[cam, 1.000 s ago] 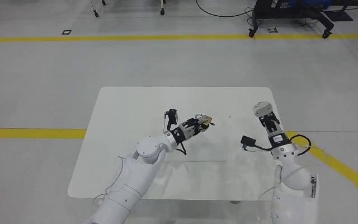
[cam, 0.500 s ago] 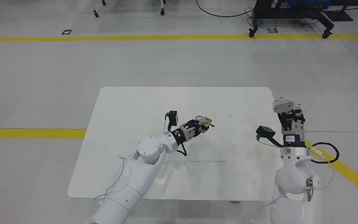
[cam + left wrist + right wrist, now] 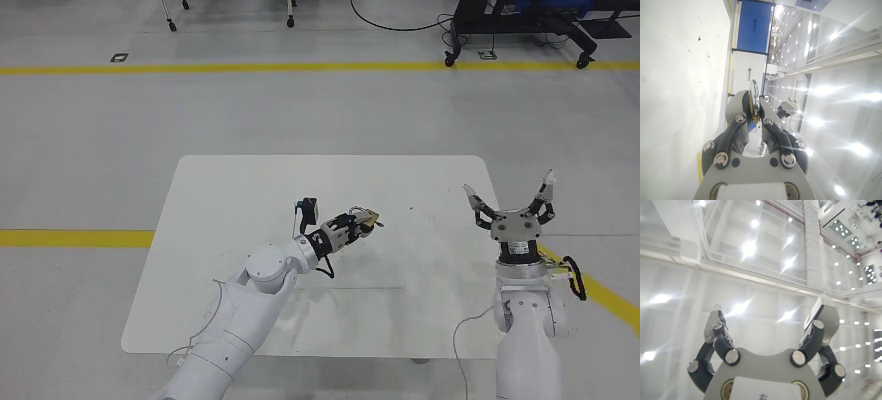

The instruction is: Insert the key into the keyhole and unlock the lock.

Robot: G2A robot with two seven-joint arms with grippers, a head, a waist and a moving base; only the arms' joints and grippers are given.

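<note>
A brass padlock (image 3: 371,214) with a silver shackle (image 3: 754,90) is clamped between the fingers of my left gripper (image 3: 364,219), which holds it a little above the middle of the white table (image 3: 250,200). In the left wrist view the left gripper (image 3: 753,103) is shut on the lock's body, with the shackle sticking out past the fingertips. My right gripper (image 3: 508,190) is at the table's right edge, turned upward with its fingers spread wide and nothing between them. In its own wrist view the right gripper (image 3: 768,306) faces the ceiling lights.
Small dark specks (image 3: 699,38) lie on the table surface beyond the lock. Yellow floor lines (image 3: 70,238) run past the table. The other arm's gripper (image 3: 789,108) appears far off in the left wrist view.
My right arm swung from over the table out to its right edge, turned upward and spread its fingers. The left gripper with the lock stayed put.
</note>
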